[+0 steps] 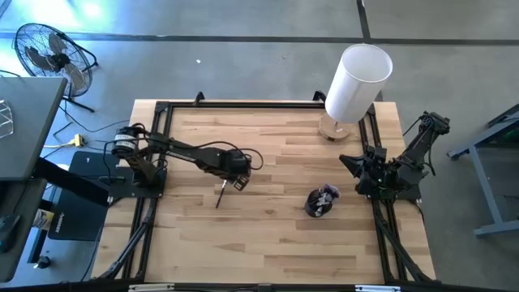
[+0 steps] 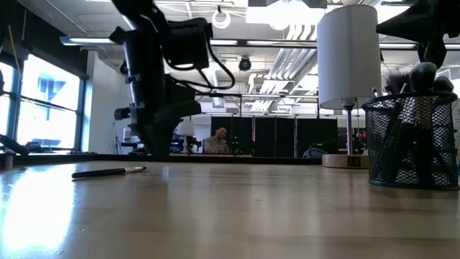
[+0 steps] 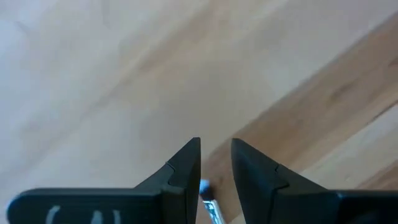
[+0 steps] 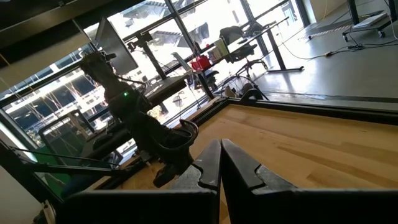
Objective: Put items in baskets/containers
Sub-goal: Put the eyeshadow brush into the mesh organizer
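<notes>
While the left claw (image 1: 238,180) hangs low over the middle-left of the counter (image 1: 268,235), one makeup brush (image 1: 220,195) lies flat on the wood just beside it, on the side toward the counter's front edge. The high view shows the brush as a thin dark stick whose long axis runs from near the claw down and slightly toward the counter's left; the low view shows the same brush (image 2: 108,172) resting on the surface with its paler end pointing toward the arm. In the left wrist view the claw's two dark fingers (image 3: 186,165) stand a narrow gap apart with nothing between them, and a bit of the brush (image 3: 210,205) shows just behind that gap, so the claw seems to sit a little past one end of the brush, not over its middle. Judged from this, the coming move turns on drawing the claw back along the brush and setting the fingers across the long axis, one on each side of the handle.

The black mesh cup (image 1: 320,201) stands well apart toward the right side of the counter, already holding a bunch of brushes, bristles up. The left arm is plainly the nearer one to the loose brush. The right claw (image 4: 219,163) waits at the right edge of the counter, its fingers nearly closed and empty.
</notes>
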Tool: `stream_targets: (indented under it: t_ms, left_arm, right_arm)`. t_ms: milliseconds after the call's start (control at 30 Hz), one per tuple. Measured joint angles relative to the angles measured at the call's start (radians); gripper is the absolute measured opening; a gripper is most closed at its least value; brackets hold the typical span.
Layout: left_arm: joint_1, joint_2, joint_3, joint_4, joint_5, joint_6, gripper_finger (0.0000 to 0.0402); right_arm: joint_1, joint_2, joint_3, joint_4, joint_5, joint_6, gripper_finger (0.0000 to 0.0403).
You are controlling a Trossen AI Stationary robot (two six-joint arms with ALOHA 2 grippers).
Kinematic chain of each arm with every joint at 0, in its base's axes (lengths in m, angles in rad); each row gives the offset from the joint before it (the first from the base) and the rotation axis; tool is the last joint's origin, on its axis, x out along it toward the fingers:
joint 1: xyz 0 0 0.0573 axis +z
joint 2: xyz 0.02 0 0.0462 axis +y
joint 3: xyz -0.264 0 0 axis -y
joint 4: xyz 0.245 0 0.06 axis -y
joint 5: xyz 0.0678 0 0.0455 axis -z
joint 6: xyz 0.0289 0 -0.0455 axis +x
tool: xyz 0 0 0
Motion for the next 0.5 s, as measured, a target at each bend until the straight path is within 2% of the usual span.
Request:
stream_targets:
  t_ms: [133,267,500]
  left_arm:
    - [-0.007,0.000,0.071,-0.121,-0.038,-0.009,0.0085]
    - [-0.023,-0.001,0.120,-0.218,-0.033,-0.112,0.0085]
    - [-0.063,-0.001,0.110,-0.245,-0.001,-0.261,0.0085]
  right_arm:
    - [0.000,0.000,0.000,0.000,-0.019,0.000,0.0000]
    - [0.000,0.000,0.000,0.000,-0.036,0.005,0.0000]
    - [0.000,0.000,0.000,-0.001,-0.055,0.001,0.0000]
